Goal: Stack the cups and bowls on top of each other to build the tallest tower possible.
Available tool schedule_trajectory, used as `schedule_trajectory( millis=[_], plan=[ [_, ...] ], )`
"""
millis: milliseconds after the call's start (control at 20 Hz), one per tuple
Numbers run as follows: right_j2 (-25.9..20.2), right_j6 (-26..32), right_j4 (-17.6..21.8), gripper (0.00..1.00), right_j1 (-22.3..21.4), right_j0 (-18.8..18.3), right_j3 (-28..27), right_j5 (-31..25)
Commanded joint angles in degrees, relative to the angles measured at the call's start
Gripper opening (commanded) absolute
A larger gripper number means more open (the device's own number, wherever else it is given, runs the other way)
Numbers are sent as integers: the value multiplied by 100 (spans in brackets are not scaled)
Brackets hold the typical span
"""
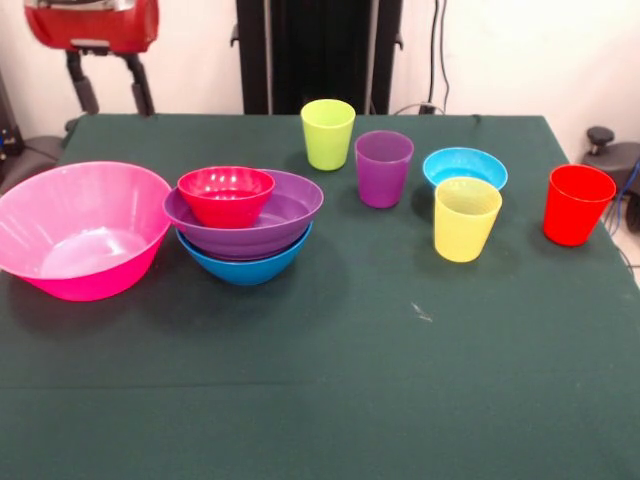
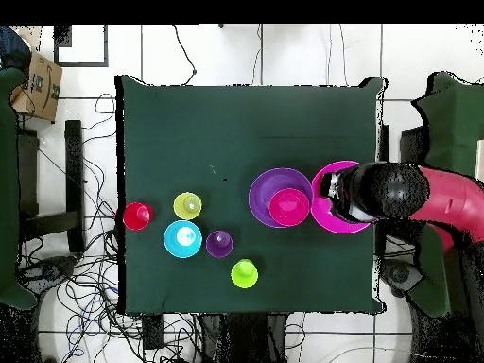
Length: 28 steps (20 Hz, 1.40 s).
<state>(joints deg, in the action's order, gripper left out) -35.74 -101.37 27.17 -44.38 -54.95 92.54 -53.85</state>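
Dark green cloth covers the worktop (image 1: 330,380), and plastic ware is spread along its far half. In the front view, at 9 o'clock, the very large pink plastic bowl (image 1: 80,232) sits upright on its own, just beside the pile. That pile, the tower (image 1: 245,222), has the medium blue round bowl (image 1: 245,265) at the bottom, the large purple bowl (image 1: 270,220) nested in it, and the small red bowl (image 1: 226,195) sitting inside the purple one, toward its 9 o'clock side. Three pieces high.

At 12 o'clock from the tower's right stands the lime green tapered tumbler (image 1: 328,133), upright, mouth up. Just off its 4 o'clock is the translucent purple tumbler (image 1: 383,168). Further toward 3 o'clock comes the small light blue bowl (image 1: 465,167), and the yellow tumbler (image 1: 467,218) stands right in front of it, hiding part of its rim. Well out at 3 o'clock, near the worktop's edge, the red tumbler (image 1: 577,204) stands alone.

The red and black arm (image 2: 425,194) reaches in from 3 o'clock in the overhead view, its dark end hanging over the pink bowl's rim. In the front view its red casing and two black fingers show at the top left corner. The pincer is released: its fingers are spread apart, with nothing between them.
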Motion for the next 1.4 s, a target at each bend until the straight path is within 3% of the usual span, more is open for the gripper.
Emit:
schedule_trajectory(
  millis=[50, 400, 700, 1000, 1400],
  plan=[
    [-205, 1806, 567, 100, 693, 84, -916, -408],
    [-124, 1726, 693, 100, 1032, 227, -1576, -550],
    [96, 1264, 826, 100, 1288, 453, -2010, -568],
    [350, 626, 940, 100, 1395, 699, -2155, -343],
    [539, 111, 701, 100, 1335, 908, -1963, -236]
  ],
)
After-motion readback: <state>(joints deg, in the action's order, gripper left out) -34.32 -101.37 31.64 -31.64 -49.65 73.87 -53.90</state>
